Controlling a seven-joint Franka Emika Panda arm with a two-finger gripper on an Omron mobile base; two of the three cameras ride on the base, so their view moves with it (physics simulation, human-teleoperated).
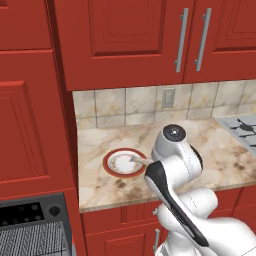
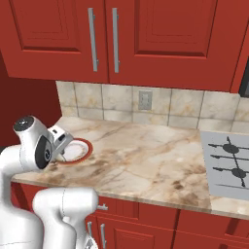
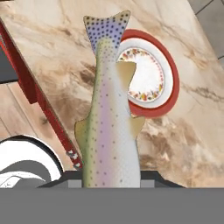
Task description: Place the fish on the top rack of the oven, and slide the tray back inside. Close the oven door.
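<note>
— Counter (image 2: 146, 160) check first: where's the oven (image 1: 30, 227) from my seat?

— At seven o'clock in the left base view, below counter level. The plate (image 3: 168, 94) lies under the hand (image 3: 111, 181).

— And the fish (image 3: 109, 127)?

— Lifted clear of the plate; my hand is clamped tight on it, tail pointing twelve o'clock in the hand view. I'd swing it slowly and keep it level.
</note>
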